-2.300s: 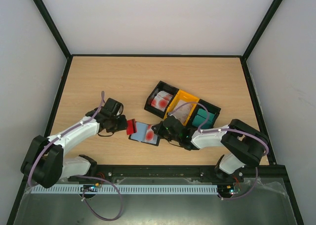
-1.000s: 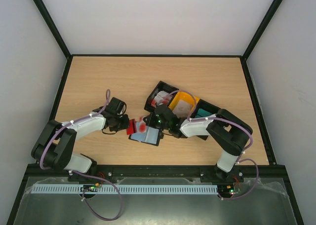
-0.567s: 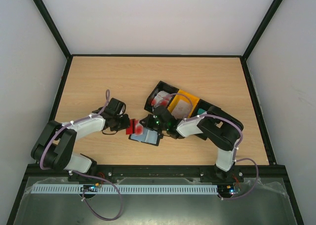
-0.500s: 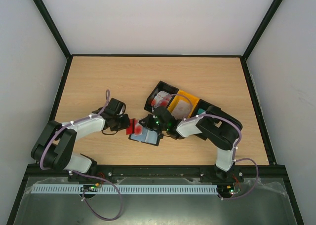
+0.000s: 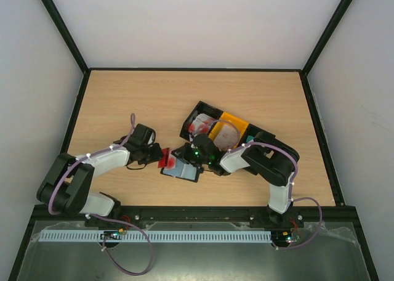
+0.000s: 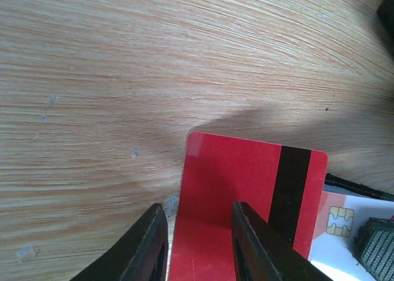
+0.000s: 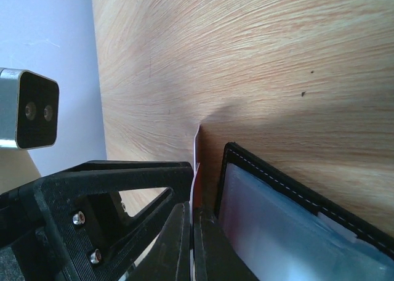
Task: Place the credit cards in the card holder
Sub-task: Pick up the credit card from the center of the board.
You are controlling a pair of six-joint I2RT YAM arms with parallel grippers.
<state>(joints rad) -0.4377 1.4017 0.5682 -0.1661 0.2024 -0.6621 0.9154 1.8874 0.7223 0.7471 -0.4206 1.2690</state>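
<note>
Left jaws: the left gripper (image 6: 198, 222) stood partly closed, with its two fingers apart over the near end of a red card (image 6: 246, 182).
Red card: it stuck out forward past those fingertips, over the wooden table (image 6: 123, 77). It was plain red, with one black magnetic stripe across its far end.
White chip card: this one (image 6: 335, 222) sat just beyond the stripe end of the red card and was partly covered by it. A gold chip and a large red spot were its clear markings.
Right jaws: the right gripper (image 7: 193, 216) was closed tight on that card, seen edge-on and rising past the fingertips.
Card holder: the card holder (image 7: 271, 232) lay open just right of the right jaws, showing a black stitched rim and a clear window pocket.
Bins: a black bin (image 5: 189, 119) with red-and-white cards and a yellow bin (image 5: 237, 118) stood behind the right jaws.
</note>
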